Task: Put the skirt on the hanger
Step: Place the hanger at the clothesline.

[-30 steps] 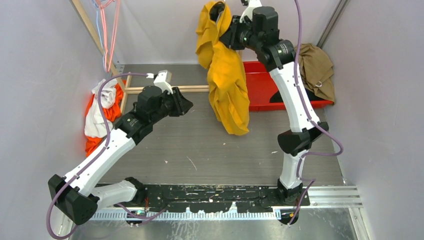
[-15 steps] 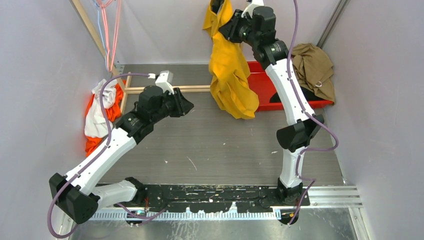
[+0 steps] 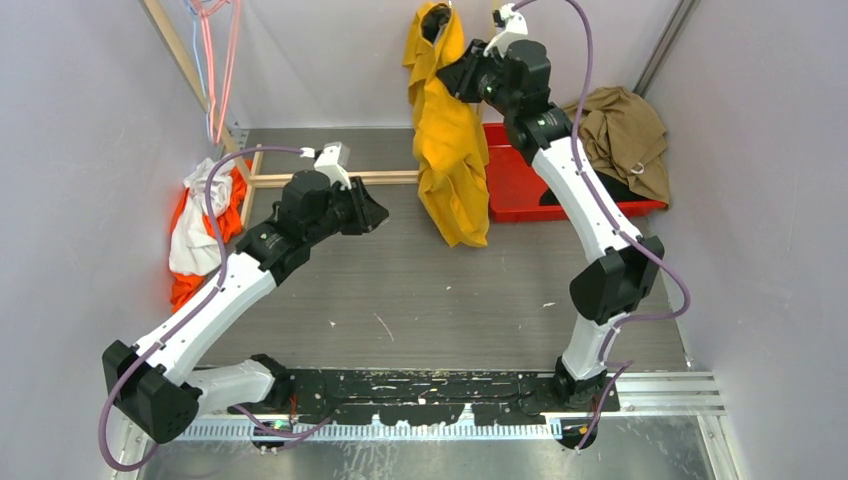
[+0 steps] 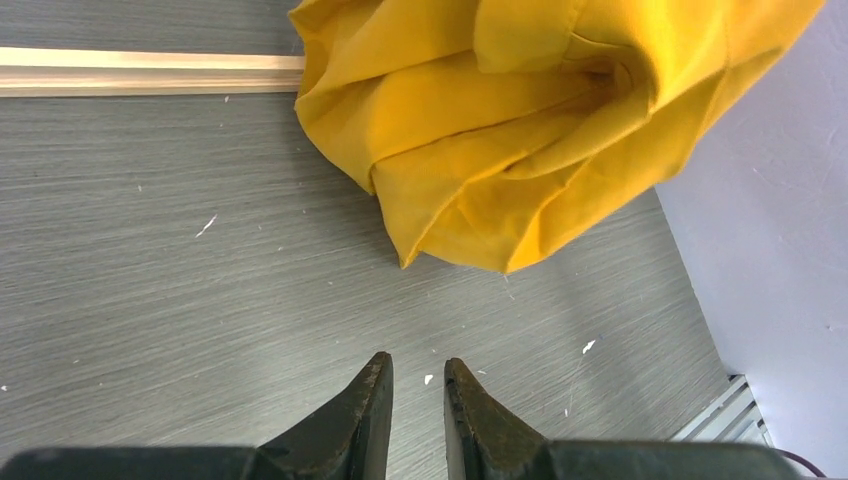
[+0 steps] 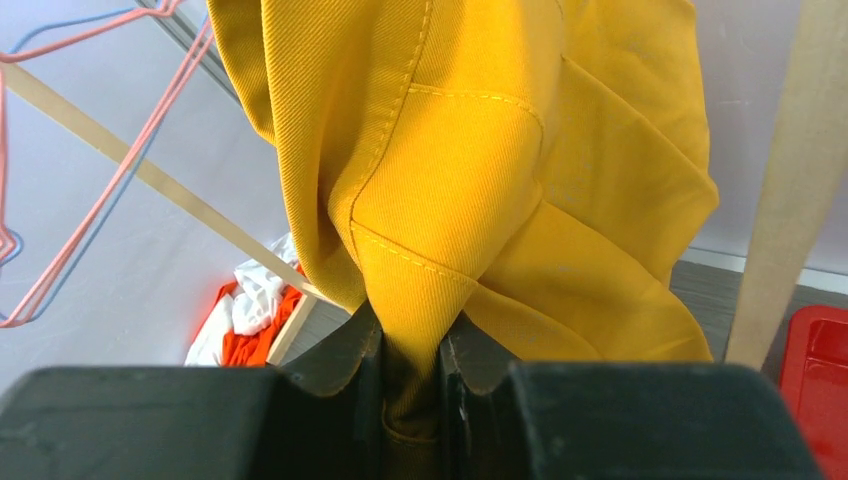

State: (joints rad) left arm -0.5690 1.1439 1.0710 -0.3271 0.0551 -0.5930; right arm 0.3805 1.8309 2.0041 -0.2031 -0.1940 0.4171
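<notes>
Right gripper (image 5: 410,345) is clamped on a fold of the yellow skirt (image 5: 470,170), the cloth pinched between its two black fingers close to a stitched seam. The arm holds the garment high at the far side of the cell, near the back wall. From there the skirt hangs down in long bunched folds, and its lower end comes level with the left edge of the red tray (image 3: 520,185). Whether the bottom folds touch the table (image 3: 420,300) cannot be told.

Left gripper (image 4: 417,375) is off the skirt, well above the table to the skirt's left and pointing toward its hanging lower end. Its jaws are parted by a narrow slit with nothing between them.

A pale wooden bar (image 4: 150,72) lies flat on the table behind the skirt's lower folds. The wire hangers (image 3: 215,60), pink and blue, hang at the far left from a slanted wooden rod (image 3: 180,55), well apart from the skirt. Below them a heap of orange and white clothes (image 3: 205,225) sits against the left wall. A brown garment (image 3: 625,135) lies at the far right, over the red tray's right end.
</notes>
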